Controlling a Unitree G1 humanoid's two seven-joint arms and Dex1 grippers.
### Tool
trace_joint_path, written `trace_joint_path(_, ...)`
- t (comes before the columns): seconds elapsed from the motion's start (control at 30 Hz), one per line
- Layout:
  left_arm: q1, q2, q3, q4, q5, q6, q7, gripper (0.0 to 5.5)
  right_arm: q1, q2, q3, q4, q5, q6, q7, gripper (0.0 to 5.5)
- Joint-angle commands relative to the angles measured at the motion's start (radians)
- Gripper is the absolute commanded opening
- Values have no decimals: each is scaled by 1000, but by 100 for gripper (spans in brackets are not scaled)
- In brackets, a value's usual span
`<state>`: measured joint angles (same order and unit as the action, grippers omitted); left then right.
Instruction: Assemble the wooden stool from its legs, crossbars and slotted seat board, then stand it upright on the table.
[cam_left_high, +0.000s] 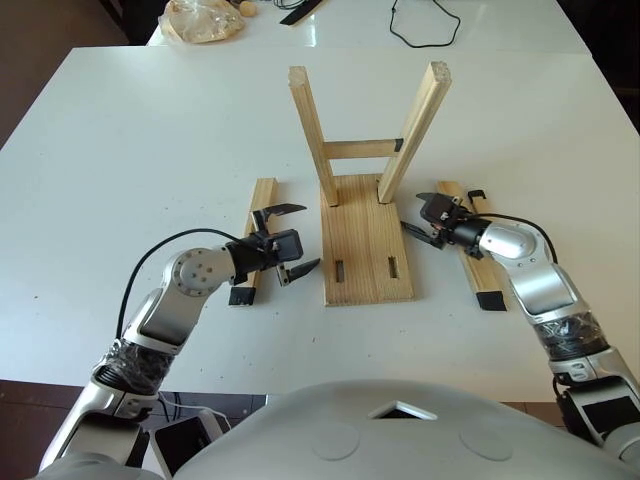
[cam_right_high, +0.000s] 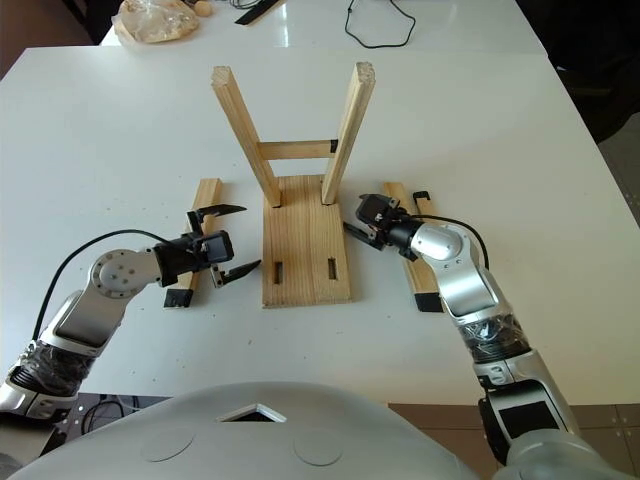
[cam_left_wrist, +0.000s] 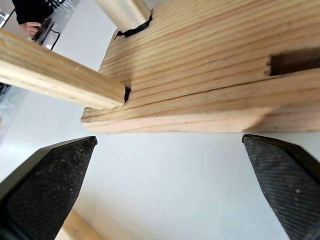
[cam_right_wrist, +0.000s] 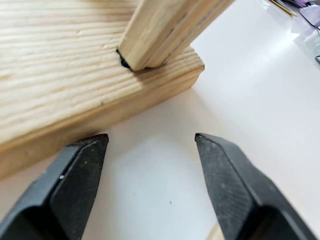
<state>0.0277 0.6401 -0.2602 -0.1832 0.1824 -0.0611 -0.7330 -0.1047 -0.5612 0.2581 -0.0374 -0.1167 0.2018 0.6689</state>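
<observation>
Your left gripper (cam_left_high: 297, 240): fingers spread, empty, just beside the slotted seat board (cam_left_high: 365, 250), above a loose leg (cam_left_high: 262, 200) lying flat. Your right gripper (cam_left_high: 413, 213): spread, empty, at the board's opposite edge, close to the nearer upright leg (cam_left_high: 410, 135). Beyond it, a crossbar (cam_left_high: 358, 149) joins that to the farther upright leg (cam_left_high: 312, 130). A second loose leg (cam_left_high: 482, 275) lies under your right wrist.

Likely a lab or test room. Two plain white surfaces (cam_left_high: 150, 120) stand together; the far one carries a loose black cable (cam_left_high: 424, 46).
</observation>
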Motion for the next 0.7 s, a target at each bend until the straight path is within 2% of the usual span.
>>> trace_joint_path(0.03,33,-5,36,-13,4,28,45,540,41,-14,-53,-74,53,25,21,320)
trace_joint_path(0.17,87,24,111,-42,-11,43,69,540,76,-45,-223,-169,151,106,5,320)
trace_joint_path(0.3,184,-10,195,-107,-48,84,127,540,42,-52,-384,-120,201,147,-60,320)
trace_joint_path(0.5,259,-83,131,-176,-10,110,186,540,146,-105,-416,-55,213,207,-23,320)
trace_joint_path(0.7,290,-108,144,-192,-27,136,210,540,202,-83,-437,-105,281,342,-26,320)
